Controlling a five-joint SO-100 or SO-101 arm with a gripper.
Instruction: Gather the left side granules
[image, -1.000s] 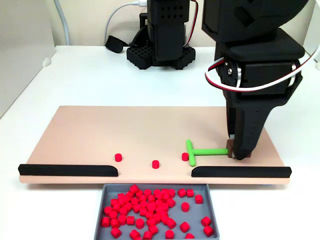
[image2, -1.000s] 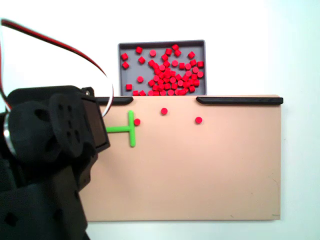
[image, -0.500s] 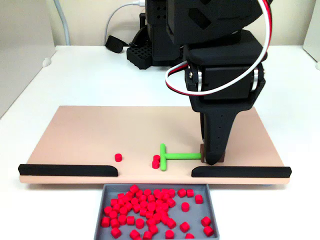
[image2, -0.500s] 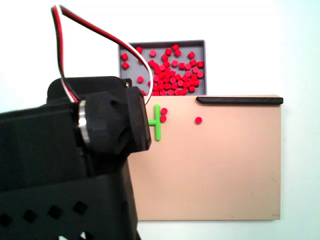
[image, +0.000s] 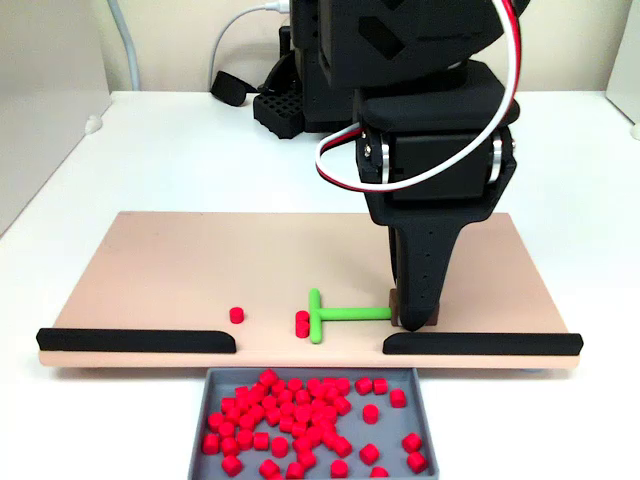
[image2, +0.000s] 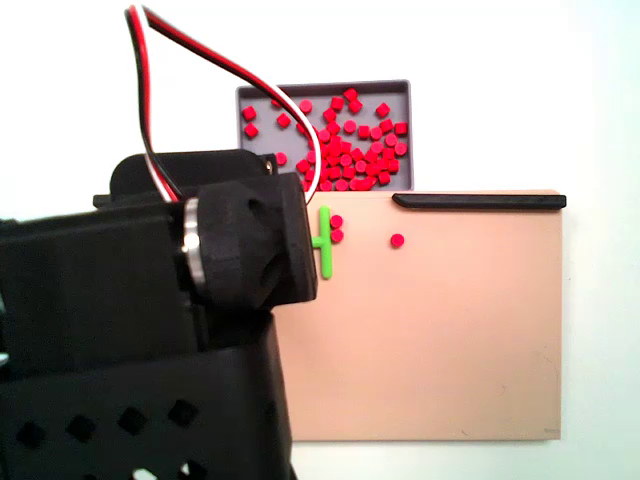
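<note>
My gripper (image: 411, 319) reaches down to the tan board (image: 180, 260) and is shut on the stem end of the green T-shaped pusher (image: 330, 314). The pusher's crossbar points left in this fixed view. Two red granules (image: 302, 322) touch the crossbar's left face. A single granule (image: 236, 315) lies further left, apart from the tool. In the fixed view from above, the crossbar (image2: 324, 242) shows with the two granules (image2: 337, 229) at its right and the lone granule (image2: 397, 240) beyond. The arm's body hides the gripper there.
A grey tray (image: 310, 372) holding several red granules sits below the gap between two black rails (image: 135, 340) (image: 480, 343) on the board's front edge. The tray (image2: 322, 86) and one rail (image2: 480, 201) also show from above. The arm's base and cables stand behind the board.
The gripper has slid the pusher left along the front edge. It swept up one granule, then a second, and both now ride against the crossbar. The lone granule has not moved.
</note>
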